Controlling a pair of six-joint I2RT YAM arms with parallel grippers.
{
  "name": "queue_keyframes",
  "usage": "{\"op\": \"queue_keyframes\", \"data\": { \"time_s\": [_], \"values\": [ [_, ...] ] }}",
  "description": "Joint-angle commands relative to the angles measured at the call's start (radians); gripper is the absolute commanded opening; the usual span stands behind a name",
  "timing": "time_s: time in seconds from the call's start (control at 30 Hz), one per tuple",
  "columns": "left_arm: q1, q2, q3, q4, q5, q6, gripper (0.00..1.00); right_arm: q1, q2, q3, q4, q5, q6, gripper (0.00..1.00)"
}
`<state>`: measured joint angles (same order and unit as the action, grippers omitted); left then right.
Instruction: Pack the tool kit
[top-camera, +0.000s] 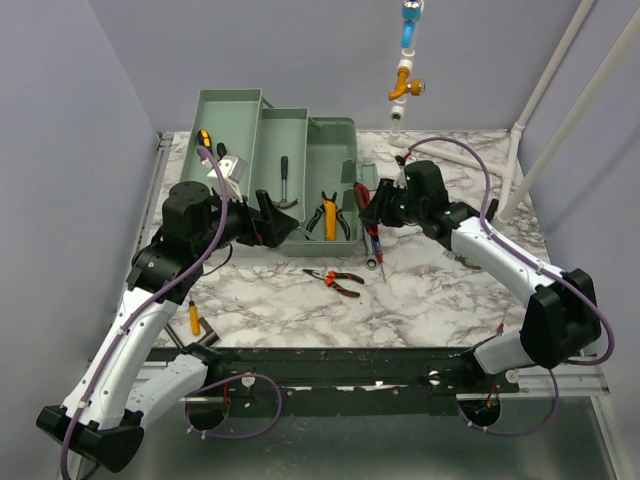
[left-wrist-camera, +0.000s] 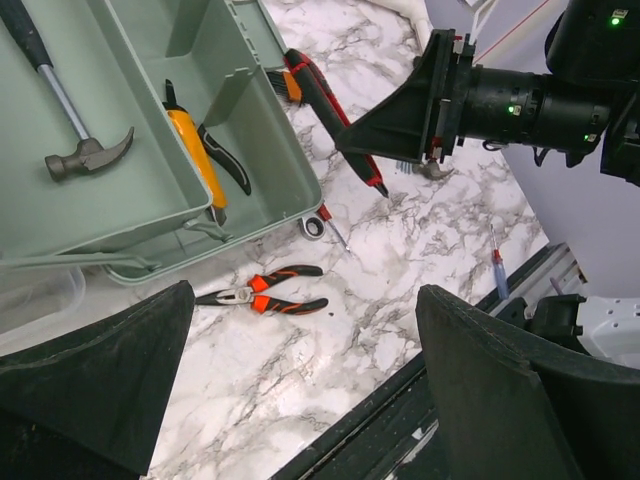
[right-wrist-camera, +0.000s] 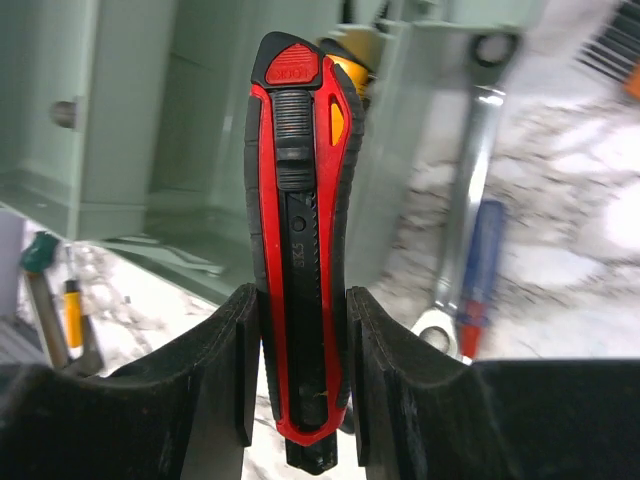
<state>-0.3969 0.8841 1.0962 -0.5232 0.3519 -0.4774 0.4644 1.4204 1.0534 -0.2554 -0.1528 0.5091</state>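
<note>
Right gripper (right-wrist-camera: 300, 300) jaws clamped on red-and-black plastic utility knife (right-wrist-camera: 300, 180); left gripper (left-wrist-camera: 305, 300) at 9 o'clock, jaws apart.

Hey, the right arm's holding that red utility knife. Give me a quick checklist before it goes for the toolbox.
1. Red and black utility knife clamped between the right gripper's fingers: ok.
2. Blade retracted: cannot tell, the blade end is hidden.
3. Green plastic toolbox open: ok.
4. Bare floor free beside the yellow-handled pliers in the box: ok.
5. Left gripper open, holding nothing, apart from the knife: ok.
6. Everything packed: not ok. The orange and black pliers and the silver wrench lie on the marble table.
</note>
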Motion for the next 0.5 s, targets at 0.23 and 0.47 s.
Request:
{"op": "queue_keyframes", "data": {
  "time_s": [0.23, 0.47],
  "values": [
    [-0.002, -0.121, -0.021, -0.114, -0.217, 0.071, 0.96, 0.173, 0.295, 0.244, 0.053, 0.067, 0.095, 0.30],
    [-0.002, -0.212, -0.126, -0.157, -0.284, 0.085, 0.96, 0.213, 0.451, 0.351, 0.014, 0.199, 0.108, 0.35]
  ]
}}
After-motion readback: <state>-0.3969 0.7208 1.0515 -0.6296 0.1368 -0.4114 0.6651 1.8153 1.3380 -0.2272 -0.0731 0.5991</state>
